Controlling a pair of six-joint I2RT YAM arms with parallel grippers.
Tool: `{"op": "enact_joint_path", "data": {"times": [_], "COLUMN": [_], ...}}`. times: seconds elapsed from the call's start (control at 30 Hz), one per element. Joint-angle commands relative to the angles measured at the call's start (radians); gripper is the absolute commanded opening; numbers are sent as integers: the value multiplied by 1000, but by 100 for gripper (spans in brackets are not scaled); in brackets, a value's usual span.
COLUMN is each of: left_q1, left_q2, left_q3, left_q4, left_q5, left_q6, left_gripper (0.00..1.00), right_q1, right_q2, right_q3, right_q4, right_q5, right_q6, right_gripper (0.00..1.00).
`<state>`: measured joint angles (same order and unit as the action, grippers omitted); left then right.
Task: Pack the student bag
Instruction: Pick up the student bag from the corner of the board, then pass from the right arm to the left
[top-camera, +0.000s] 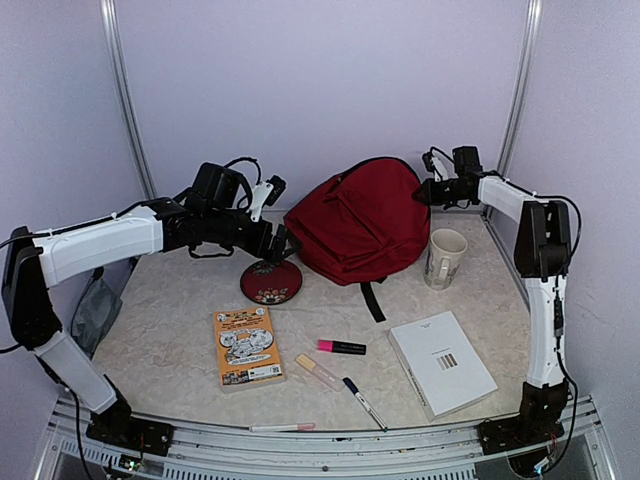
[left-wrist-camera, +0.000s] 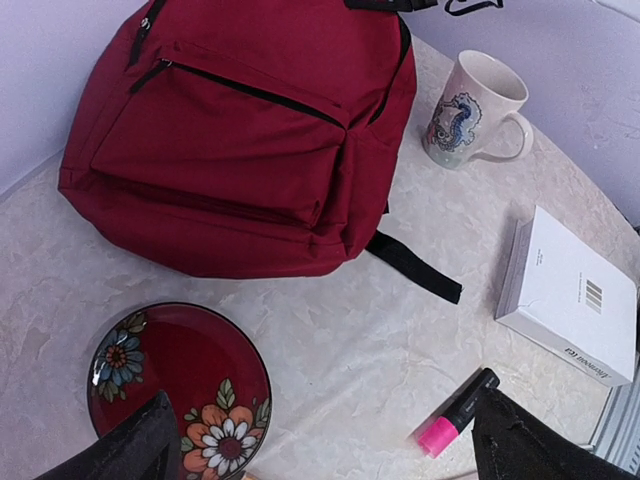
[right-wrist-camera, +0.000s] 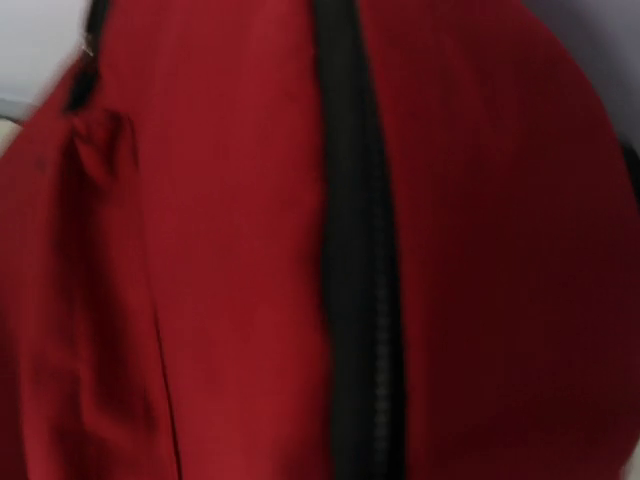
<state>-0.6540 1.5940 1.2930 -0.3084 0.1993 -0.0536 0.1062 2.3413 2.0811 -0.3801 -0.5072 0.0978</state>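
Fabric of the student bag fills the right wrist view, blurred, with a black zipper running down it. None of the right tool's own fingers show there. In the top view the right tool sits against the bag's upper right edge, and I cannot tell whether it is spread or closed.

The bag lies at the back middle of the surface, front pocket facing up and the pocket zipper closed. A black strap trails from under it toward the front.

The left tool hangs at the bag's left side, above a red flowered plate. Its fingers stand wide apart and hold nothing.

A mug stands just right of the bag. Nearer the front lie a thick white book, a pink highlighter, a pen and an orange booklet.
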Motion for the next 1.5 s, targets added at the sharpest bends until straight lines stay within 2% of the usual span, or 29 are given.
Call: {"op": "enact_joint_path", "data": {"times": [0.0, 0.13, 0.23, 0.33, 0.5, 0.7, 0.83, 0.93, 1.03, 1.27, 1.4, 1.47], "left_q1": [3, 27, 69, 126, 215, 217, 217, 217, 217, 218, 219, 215], "left_q2": [-47, -97, -132, -135, -153, -268, -368, -474, -540, -488, -506, -523], "left_q3": [8, -19, -49, -48, -43, -83, -77, -127, -181, -125, -146, -171], "left_q4": [12, 68, 116, 121, 154, 217, 180, 179, 201, 86, 103, 117], "left_q5": [-25, 40, 91, 103, 231, 282, 470, 533, 507, 519, 539, 602], "left_q6": [-3, -31, -65, -113, -184, -119, 4, 88, 128, 152, 170, 194], "left_gripper": [99, 99, 99, 98, 97, 98, 99, 99, 99, 99, 99, 99], "right_q1": [18, 29, 62, 122, 261, 395, 476, 534, 591, 713, 747, 758], "right_q2": [-29, -130, -208, -307, -438, -555, -624, -652, -657, -620, -605, -601], "right_q3": [84, 80, 128, 115, 100, 92, 66, 68, 95, 176, 188, 186], "right_q4": [14, 99, 103, 102, 36, -101, -204, -289, -378, -589, -669, -669], "right_q5": [-129, -186, -240, -299, -267, -323, -402, -371, -361, -309, -266, -250], "right_q6": [35, 70, 72, 27, -68, -201, -328, -406, -479, -655, -723, -732], "right_gripper": [0, 0, 0, 0, 0, 0, 0, 0, 0, 0, 0, 0]}}
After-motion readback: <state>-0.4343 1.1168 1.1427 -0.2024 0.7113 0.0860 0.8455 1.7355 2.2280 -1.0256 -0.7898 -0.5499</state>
